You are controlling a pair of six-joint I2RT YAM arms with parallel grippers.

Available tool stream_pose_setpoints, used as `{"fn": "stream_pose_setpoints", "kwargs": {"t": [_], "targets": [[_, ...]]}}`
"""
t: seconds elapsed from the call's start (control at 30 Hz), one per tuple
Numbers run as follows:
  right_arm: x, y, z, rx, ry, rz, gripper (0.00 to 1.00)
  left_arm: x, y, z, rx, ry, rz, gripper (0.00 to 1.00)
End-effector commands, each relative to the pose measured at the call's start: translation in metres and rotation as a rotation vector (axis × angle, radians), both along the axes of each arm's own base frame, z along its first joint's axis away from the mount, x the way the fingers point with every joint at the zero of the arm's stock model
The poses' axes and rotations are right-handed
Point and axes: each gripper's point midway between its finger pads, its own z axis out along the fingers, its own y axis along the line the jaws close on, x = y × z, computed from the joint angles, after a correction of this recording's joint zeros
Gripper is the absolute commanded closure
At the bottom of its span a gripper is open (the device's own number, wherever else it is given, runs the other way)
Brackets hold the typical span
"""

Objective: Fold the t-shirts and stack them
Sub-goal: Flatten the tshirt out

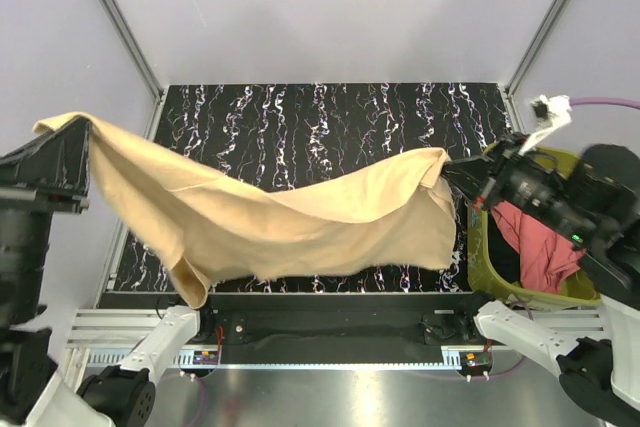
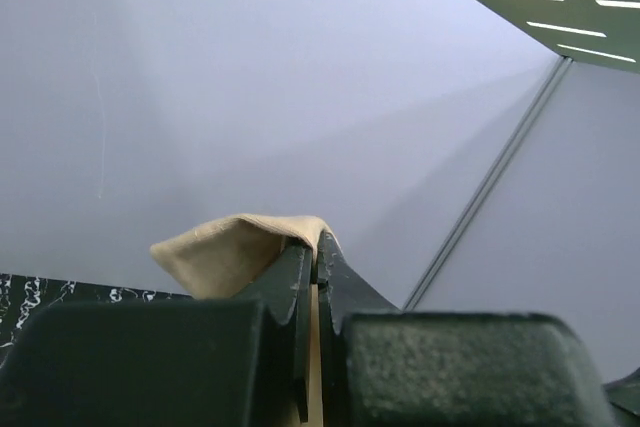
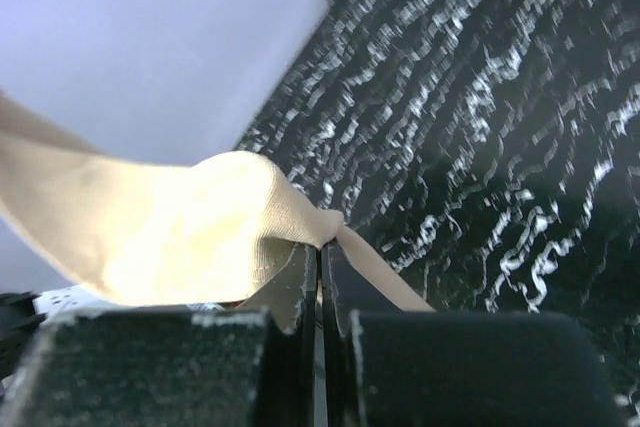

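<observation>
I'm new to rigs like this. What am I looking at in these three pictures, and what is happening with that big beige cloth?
Two robot arms are bolted at the near edge of a black marbled table. The wide picture looks down from above; the other two come from a camera on each wrist, looking along its fingers. The left gripper and the right gripper are each shut on one end of the tan t-shirt, holding it spread and sagging over the table. A salmon-red t-shirt lies in the olive-green bin at the right.

We're counting two shirts, tan shirt (image 1: 290,217) and red shirt (image 1: 545,247), two grippers, left gripper (image 2: 316,252) and right gripper (image 3: 320,247), and one bin (image 1: 487,269).
</observation>
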Motion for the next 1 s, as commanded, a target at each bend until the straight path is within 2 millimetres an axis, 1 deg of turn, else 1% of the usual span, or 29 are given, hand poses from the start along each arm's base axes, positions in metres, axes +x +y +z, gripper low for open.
{"fn": "stream_pose_setpoints", "kwargs": {"t": [0.0, 0.03, 0.07, 0.1, 0.13, 0.17, 0.2, 0.23, 0.27, 0.3, 0.33, 0.37, 0.4, 0.43, 0.47, 0.5, 0.53, 0.57, 0.6, 0.63, 0.67, 0.7, 0.73, 0.77, 0.8, 0.83, 0.9, 0.93, 0.97], "targets": [[0.05, 0.013, -0.048, -0.092, 0.154, -0.103, 1.0, 0.079, 0.008, -0.021, -0.022, 0.14, 0.088, 1.0], [0.06, 0.013, -0.06, -0.123, 0.183, -0.141, 1.0, 0.1, 0.01, -0.036, -0.03, 0.198, 0.113, 1.0], [0.077, 0.005, -0.071, -0.163, 0.202, -0.228, 1.0, 0.128, 0.009, -0.05, -0.03, 0.26, 0.126, 1.0], [0.096, 0.008, -0.092, -0.224, 0.253, -0.269, 1.0, 0.145, 0.009, -0.06, -0.021, 0.297, 0.134, 1.0], [0.108, 0.007, -0.103, -0.263, 0.274, -0.305, 1.0, 0.164, 0.007, -0.071, -0.002, 0.329, 0.139, 1.0], [0.121, 0.0, -0.112, -0.309, 0.281, -0.37, 1.0, 0.201, 0.007, -0.096, 0.019, 0.402, 0.162, 1.0], [0.139, 0.003, -0.132, -0.365, 0.324, -0.399, 1.0, 0.219, 0.009, -0.11, 0.032, 0.443, 0.184, 1.0], [0.153, -0.004, -0.14, -0.388, 0.345, -0.443, 1.0, 0.236, 0.01, -0.121, 0.039, 0.478, 0.199, 1.0], [0.164, -0.007, -0.151, -0.413, 0.368, -0.46, 1.0, 0.267, 0.009, -0.139, 0.051, 0.541, 0.217, 1.0], [0.181, -0.009, -0.166, -0.44, 0.414, -0.48, 1.0, 0.283, 0.007, -0.148, 0.062, 0.568, 0.213, 1.0], [0.196, -0.025, -0.173, -0.432, 0.452, -0.529, 1.0, 0.3, 0.005, -0.157, 0.074, 0.592, 0.213, 1.0], [0.206, -0.031, -0.182, -0.417, 0.491, -0.553, 1.0, 0.335, 0.002, -0.183, 0.103, 0.652, 0.215, 1.0], [0.221, -0.034, -0.199, -0.426, 0.541, -0.568, 1.0, 0.353, 0.0, -0.197, 0.112, 0.687, 0.215, 1.0], [0.233, -0.048, -0.205, -0.416, 0.567, -0.608, 1.0, 0.369, -0.001, -0.203, 0.107, 0.703, 0.198, 1.0], [0.243, -0.057, -0.214, -0.433, 0.586, -0.646, 1.0, 0.399, -0.004, -0.238, 0.125, 0.774, 0.188, 1.0], [0.258, -0.059, -0.231, -0.458, 0.617, -0.657, 1.0, 0.415, -0.007, -0.252, 0.138, 0.797, 0.181, 1.0], [0.269, -0.065, -0.239, -0.473, 0.624, -0.669, 1.0, 0.442, -0.008, -0.279, 0.154, 0.841, 0.179, 1.0], [0.278, -0.074, -0.248, -0.482, 0.644, -0.688, 1.0, 0.454, -0.009, -0.292, 0.158, 0.861, 0.173, 1.0], [0.294, -0.076, -0.269, -0.509, 0.683, -0.691, 1.0, 0.466, -0.011, -0.308, 0.162, 0.885, 0.163, 1.0], [0.301, -0.079, -0.28, -0.527, 0.701, -0.686, 1.0, 0.484, -0.01, -0.333, 0.173, 0.92, 0.157, 1.0], [0.309, -0.082, -0.289, -0.533, 0.72, -0.677, 1.0, 0.492, -0.009, -0.345, 0.176, 0.937, 0.156, 1.0], [0.323, -0.081, -0.306, -0.552, 0.743, -0.668, 1.0, 0.498, -0.009, -0.357, 0.175, 0.952, 0.154, 1.0], [0.33, -0.081, -0.312, -0.57, 0.743, -0.658, 1.0, 0.505, -0.007, -0.375, 0.18, 0.977, 0.153, 1.0], [0.336, -0.081, -0.319, -0.584, 0.747, -0.656, 1.0, 0.508, -0.008, -0.382, 0.183, 0.986, 0.15, 1.0], [0.348, -0.082, -0.33, -0.594, 0.756, -0.653, 1.0, 0.51, -0.009, -0.39, 0.184, 0.995, 0.143, 1.0], [0.353, -0.082, -0.335, -0.599, 0.761, -0.651, 1.0, 0.512, -0.009, -0.401, 0.19, 1.003, 0.131, 1.0], [0.365, -0.086, -0.348, -0.603, 0.778, -0.663, 1.0, 0.514, -0.011, -0.41, 0.195, 1.007, 0.115, 0.97], [0.368, -0.088, -0.353, -0.6, 0.787, -0.665, 1.0, 0.514, -0.013, -0.419, 0.197, 1.015, 0.095, 0.96], [0.37, -0.089, -0.365, -0.605, 0.811, -0.666, 1.0, 0.514, -0.015, -0.422, 0.198, 1.019, 0.085, 0.94]]}}
